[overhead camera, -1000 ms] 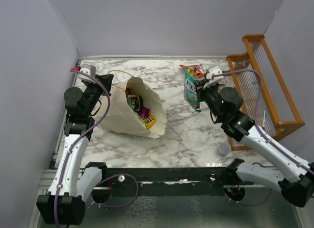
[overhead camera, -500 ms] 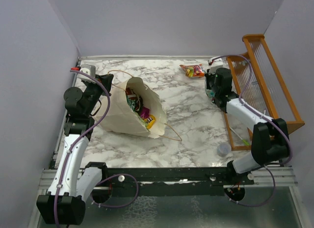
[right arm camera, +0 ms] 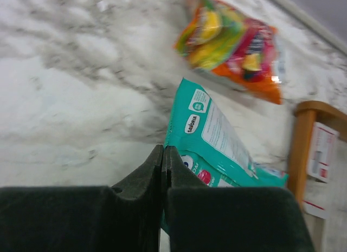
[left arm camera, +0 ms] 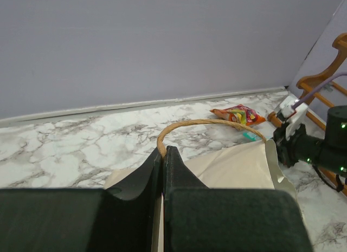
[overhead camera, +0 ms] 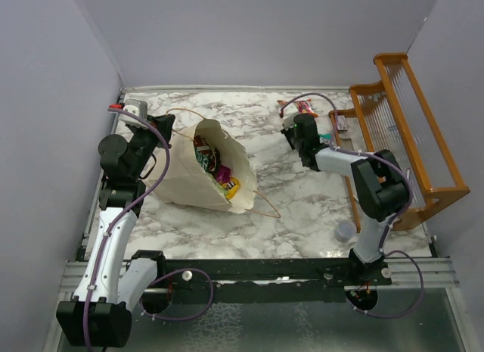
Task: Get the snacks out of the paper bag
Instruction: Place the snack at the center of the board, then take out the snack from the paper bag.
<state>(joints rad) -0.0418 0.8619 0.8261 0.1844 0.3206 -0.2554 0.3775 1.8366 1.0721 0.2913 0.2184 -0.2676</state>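
Observation:
The cream paper bag (overhead camera: 189,178) lies on its side at the left, mouth toward the right, with several snacks (overhead camera: 215,166) showing inside. My left gripper (overhead camera: 162,129) is shut on the bag's tan handle (left arm camera: 206,122); the bag's paper (left arm camera: 233,165) shows below the jaws (left arm camera: 163,150). My right gripper (overhead camera: 290,123) is shut on the edge of a teal packet (right arm camera: 217,138), low over the table at the back right. A red-orange candy packet (right arm camera: 233,46) lies just beyond it, also in the top view (overhead camera: 297,106).
A wooden rack (overhead camera: 408,125) stands along the right edge, close to the teal packet (right arm camera: 303,138). A small grey cap (overhead camera: 345,231) lies near the front right. Walls close the back and both sides.
My right arm has swung the teal packet from mid-air toward the rack, then back left and down beside the red-orange packet. The left arm and bag have not moved.

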